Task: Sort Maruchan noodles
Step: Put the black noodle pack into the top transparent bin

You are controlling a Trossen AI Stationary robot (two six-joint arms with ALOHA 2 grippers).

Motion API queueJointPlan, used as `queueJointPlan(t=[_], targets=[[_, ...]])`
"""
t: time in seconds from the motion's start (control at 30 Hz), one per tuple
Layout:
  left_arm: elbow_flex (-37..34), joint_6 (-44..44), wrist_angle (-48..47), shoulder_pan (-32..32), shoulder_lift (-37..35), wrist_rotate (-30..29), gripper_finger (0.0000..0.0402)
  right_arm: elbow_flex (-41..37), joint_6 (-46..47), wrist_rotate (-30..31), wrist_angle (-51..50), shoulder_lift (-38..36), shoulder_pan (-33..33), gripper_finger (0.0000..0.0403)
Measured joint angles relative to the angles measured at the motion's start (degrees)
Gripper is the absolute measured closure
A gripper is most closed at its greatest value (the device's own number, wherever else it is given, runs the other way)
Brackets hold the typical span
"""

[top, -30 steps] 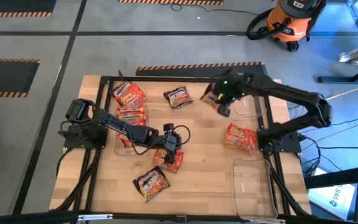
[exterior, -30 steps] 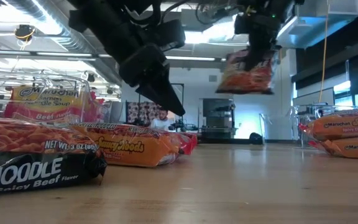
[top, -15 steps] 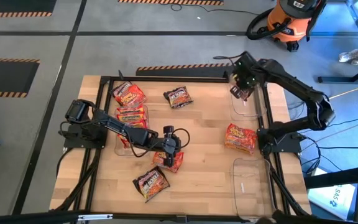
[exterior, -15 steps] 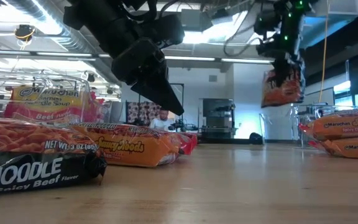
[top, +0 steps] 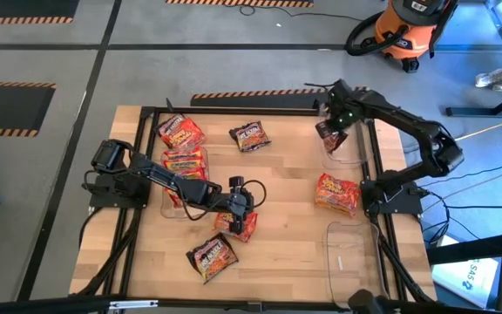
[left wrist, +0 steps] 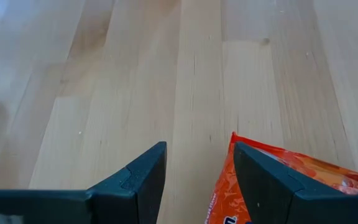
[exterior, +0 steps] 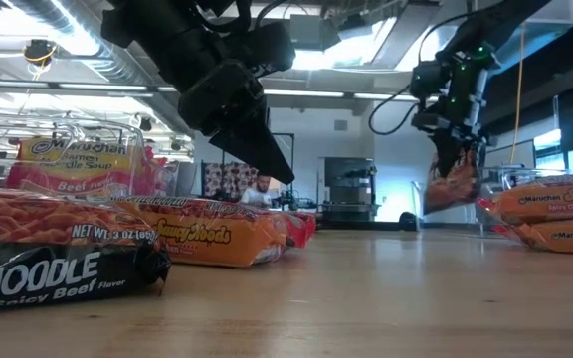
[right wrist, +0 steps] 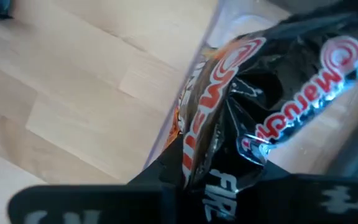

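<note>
Pale wood tabletop point(top: 286, 187), scattered noodle packets point(top: 336, 194)

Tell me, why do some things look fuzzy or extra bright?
Low view: the nearest packet sits too close, so it blurs; ceiling lights glare. Right wrist view: the dark packet in the right pincer fills the right of the picture, soft and shiny. High view: even light.

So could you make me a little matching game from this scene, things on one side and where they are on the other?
Things:
1. dark packet
2. right end effector
3. left end effector
4. vacuum

Places:
a. on the floor beyond the table
b. open above an orange packet mid-table
c. hanging over the clear bin at the far right
d. shut on a packet

Pairs: 1-c, 2-d, 3-b, 4-a
</note>
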Motion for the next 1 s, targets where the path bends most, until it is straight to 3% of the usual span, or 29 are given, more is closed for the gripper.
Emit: queueJointPlan(t=[0.4,0.7,1.0], targets=[[0.02,0.0,0.0,0.0,0.0,0.02,0.0221,-0.03,4.28,-6.17,3.63,2.97,0.01,0.0343],[0.02,0.02,0.0,0.02,0.0,0.0,0.0221,-0.03,5.05,-1.14,-3.5,2.97,0.19,0.0343],[0.02,0.02,0.46,-0.02,0.0,0.0,0.0221,-0.03,14.61,-3.81,5.45,2.97,5.09,0.0343]])
